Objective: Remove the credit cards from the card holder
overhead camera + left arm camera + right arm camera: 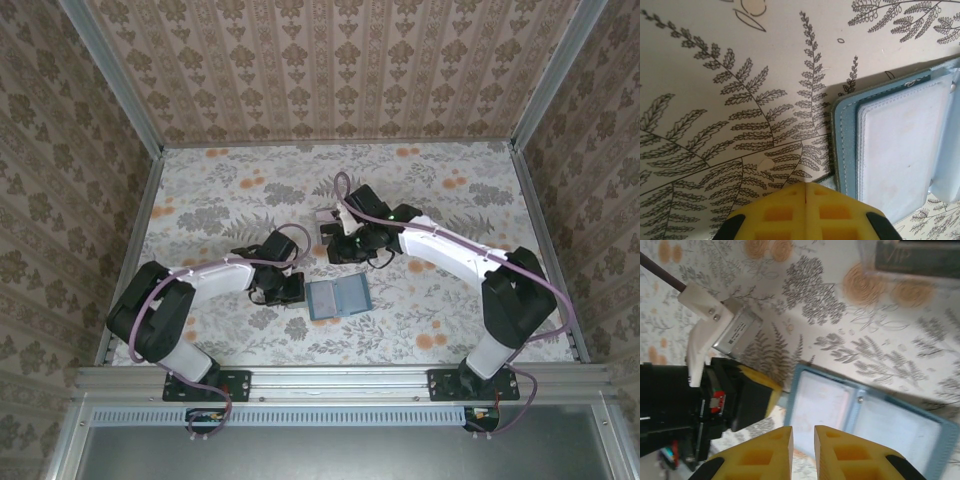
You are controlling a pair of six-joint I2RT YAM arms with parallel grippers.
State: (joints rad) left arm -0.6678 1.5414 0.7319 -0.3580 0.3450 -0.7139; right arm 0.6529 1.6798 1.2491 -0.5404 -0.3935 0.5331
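The card holder (338, 298) lies open on the flowered table, teal-blue with clear sleeves inside (890, 150) (860, 415). My left gripper (288, 289) is shut on the holder's strap. Its tips (805, 186) rest low at the holder's left edge. My right gripper (350, 248) hovers above the holder's left panel. Its yellow fingers (803, 432) stand a narrow gap apart and hold nothing. A dark credit card (917, 257) lies on the table beyond the holder, with a pale one (866, 260) showing at its edge.
Patterned walls close in the table (450, 200) on three sides. The left arm's black wrist and white camera mount (705, 340) sit close to the left of the holder. The right arm (470, 260) reaches in from the right.
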